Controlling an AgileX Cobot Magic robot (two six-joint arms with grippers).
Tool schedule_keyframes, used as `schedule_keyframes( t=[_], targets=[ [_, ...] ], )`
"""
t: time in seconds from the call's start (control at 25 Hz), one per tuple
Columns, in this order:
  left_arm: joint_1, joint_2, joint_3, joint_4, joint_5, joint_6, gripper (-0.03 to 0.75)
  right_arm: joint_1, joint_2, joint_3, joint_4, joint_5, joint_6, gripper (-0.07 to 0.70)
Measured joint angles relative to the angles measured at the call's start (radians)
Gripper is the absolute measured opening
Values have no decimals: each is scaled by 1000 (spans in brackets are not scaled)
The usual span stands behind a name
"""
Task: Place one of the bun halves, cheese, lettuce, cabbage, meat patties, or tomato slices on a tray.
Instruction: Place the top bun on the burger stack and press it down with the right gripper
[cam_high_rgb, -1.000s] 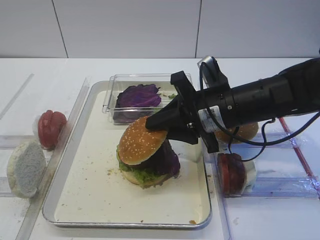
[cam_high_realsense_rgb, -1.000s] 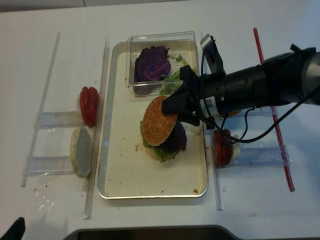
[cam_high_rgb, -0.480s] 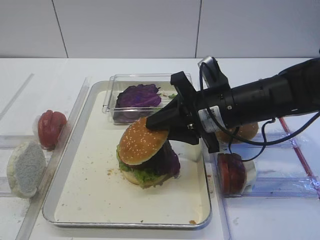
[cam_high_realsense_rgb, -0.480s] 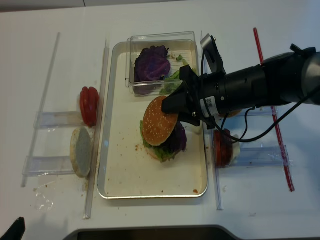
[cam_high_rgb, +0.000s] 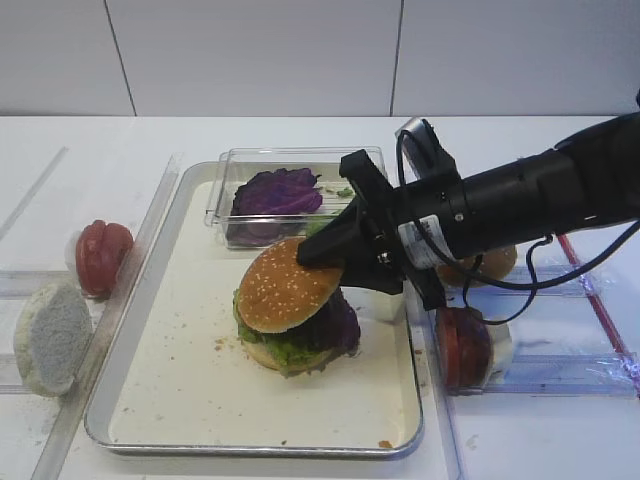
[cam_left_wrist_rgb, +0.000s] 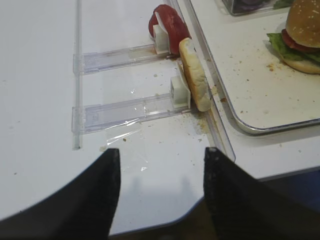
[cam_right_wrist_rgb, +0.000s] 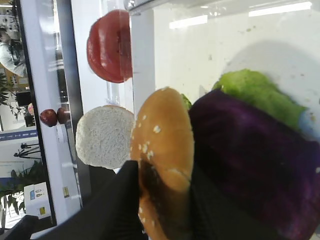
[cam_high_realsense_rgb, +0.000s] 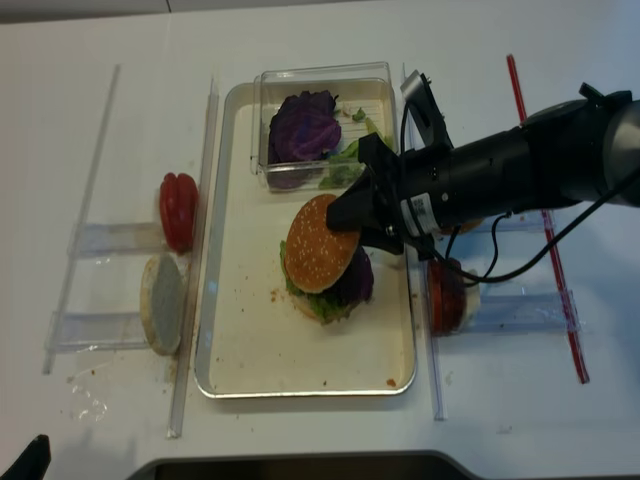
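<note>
Shiny metal tray (cam_high_rgb: 130, 370), clear glossy plastic box (cam_high_rgb: 225, 165), matt sesame-speckled bun top (cam_high_rgb: 288, 292), crinkly lettuce (cam_high_rgb: 285, 350).

- right gripper (cam_high_rgb: 318, 252) pinching the sesame bun top (cam_high_rgb: 287, 292) at its edge
- bun tilted over lettuce (cam_high_rgb: 285, 349) stack on the tray (cam_high_rgb: 190, 400)

Bun top's (cam_right_wrist_rgb: 162, 150) near edge behind tool (cam_right_wrist_rgb: 160, 200)

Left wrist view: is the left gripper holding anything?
No, the left gripper hangs open over bare table, with nothing between its fingers.
</note>
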Motion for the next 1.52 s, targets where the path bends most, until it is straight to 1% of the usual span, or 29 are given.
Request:
schedule_keyframes(
  t=[0.32, 0.6, 0.88, 1.2, 1.36, 1.52],
  targets=[
    [0, 0, 0, 0, 0, 0, 358, 0, 0, -4, -32, -26, 19, 265],
    [0, 0, 0, 0, 0, 0, 358, 0, 0, -31, -60, -28, 36, 265],
    [0, 0, 0, 0, 0, 0, 358, 0, 0, -56, -121, -30, 74, 265],
    [0, 0, 0, 0, 0, 0, 358, 0, 0, -60, -162, -30, 105, 266],
    [0, 0, 0, 0, 0, 0, 358, 0, -3, -60, -172, -41, 113, 266],
    [0, 0, 0, 0, 0, 0, 358, 0, -31, -60, -220, -65, 150, 266]
  ],
)
